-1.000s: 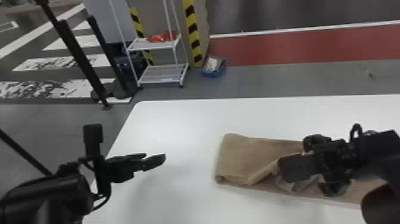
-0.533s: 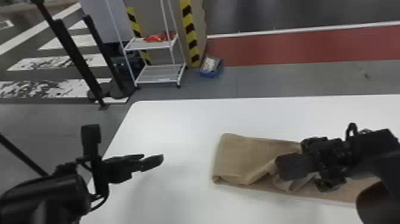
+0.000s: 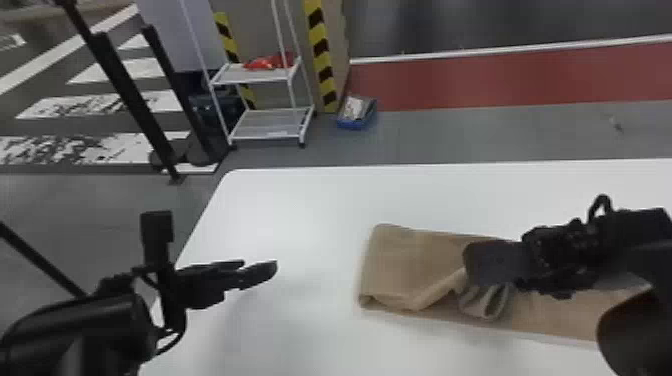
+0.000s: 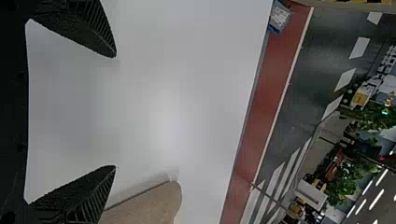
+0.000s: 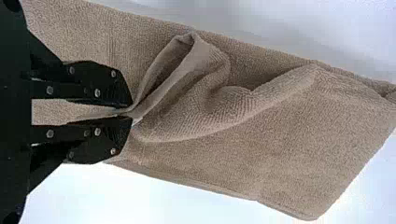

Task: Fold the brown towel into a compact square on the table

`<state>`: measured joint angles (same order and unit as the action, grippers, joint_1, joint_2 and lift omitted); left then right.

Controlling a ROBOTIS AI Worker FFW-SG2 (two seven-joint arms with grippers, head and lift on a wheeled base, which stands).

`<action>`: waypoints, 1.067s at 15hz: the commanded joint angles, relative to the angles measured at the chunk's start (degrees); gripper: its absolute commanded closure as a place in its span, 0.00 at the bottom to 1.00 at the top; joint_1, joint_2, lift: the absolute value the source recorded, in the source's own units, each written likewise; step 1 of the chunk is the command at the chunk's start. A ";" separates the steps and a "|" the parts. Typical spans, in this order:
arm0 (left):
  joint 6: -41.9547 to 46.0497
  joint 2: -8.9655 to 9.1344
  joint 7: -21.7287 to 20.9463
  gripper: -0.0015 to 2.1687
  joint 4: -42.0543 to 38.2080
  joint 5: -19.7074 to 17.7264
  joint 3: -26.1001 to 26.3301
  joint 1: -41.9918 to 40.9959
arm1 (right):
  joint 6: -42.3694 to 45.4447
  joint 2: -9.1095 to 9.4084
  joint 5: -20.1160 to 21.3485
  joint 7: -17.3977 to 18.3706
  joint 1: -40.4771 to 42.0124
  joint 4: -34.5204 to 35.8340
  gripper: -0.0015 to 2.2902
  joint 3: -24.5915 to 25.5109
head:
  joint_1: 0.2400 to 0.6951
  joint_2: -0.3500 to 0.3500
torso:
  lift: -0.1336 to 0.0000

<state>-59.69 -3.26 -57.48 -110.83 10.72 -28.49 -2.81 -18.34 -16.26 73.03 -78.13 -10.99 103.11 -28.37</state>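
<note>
White Desk by Red Walkway, Brown Towel in the Robot's Grip

Gray floor crossed by a red strip (image 3: 475,80) stretches beyond a white desk (image 3: 300,210), where a brown towel (image 3: 405,255) lies in a long folded band, reaching from near the middle toward the robot's right. The robot's right gripper (image 3: 480,265) is over the cloth, its jaws closed on a pinched ridge of the upper layer. From that pinch the fabric rises in a loop and a loose, rumpled fold, while the far left end of the band lies flat with a rounded corner. The robot's left gripper (image 3: 260,266) hangs over the desk to the left of the towel, apart from it, its jaws wide with nothing between them. Behind, a white two-tier rack (image 3: 270,125) carries a red item (image 3: 265,62) on its upper shelf, near yellow-and-black striping (image 3: 320,45). A blue bin (image 3: 350,122) rests on the floor beside the rack, and black posts (image 3: 125,95) stand at left, in front of white floor stripes (image 3: 162,101).
</note>
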 commanded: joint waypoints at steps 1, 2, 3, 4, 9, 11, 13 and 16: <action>0.67 -0.08 -0.09 0.01 0.35 0.00 -0.07 0.00 | -0.08 0.00 -0.17 -0.19 0.35 0.78 0.99 0.25 | 1.00 0.86 | 0.07; 0.84 -0.17 -0.09 0.01 0.53 0.00 -0.16 0.00 | -0.08 0.00 -0.26 -0.19 0.62 1.40 0.99 0.69 | 1.00 0.86 | 0.07; 1.02 -0.25 -0.09 0.01 0.79 0.00 -0.16 0.00 | 0.09 -0.09 -0.78 -0.19 0.97 2.71 0.99 1.74 | 1.00 0.86 | 0.07; 1.55 -0.25 -0.18 0.01 0.79 -0.09 -0.16 0.00 | 0.09 -0.44 -1.93 -0.19 1.06 4.56 0.99 2.97 | 1.00 0.86 | 0.07; 1.37 -0.25 -0.27 0.01 0.79 -0.09 0.19 0.17 | 1.15 -4.57 -4.65 -0.19 3.08 9.31 0.99 8.69 | 1.00 0.83 | 0.07; 1.37 -0.17 -0.35 0.01 0.79 -0.09 0.37 0.17 | 2.03 -4.92 -3.86 -0.19 4.66 8.95 0.98 10.00 | 1.00 0.78 | 0.07; 1.37 -0.08 -0.44 0.01 0.79 -0.09 0.46 0.17 | 5.37 -5.36 -2.98 -0.19 5.63 8.69 0.98 10.88 | 1.00 0.76 | 0.07; 0.84 0.10 -0.62 0.01 0.53 0.00 0.54 0.09 | 6.25 -6.68 0.36 -0.19 7.03 8.69 0.62 11.50 | 1.00 0.73 | 0.07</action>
<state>-58.61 -3.24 -58.09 -110.17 10.71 -28.04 -2.69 -12.34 -22.45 71.33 -78.13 -4.62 111.80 -17.02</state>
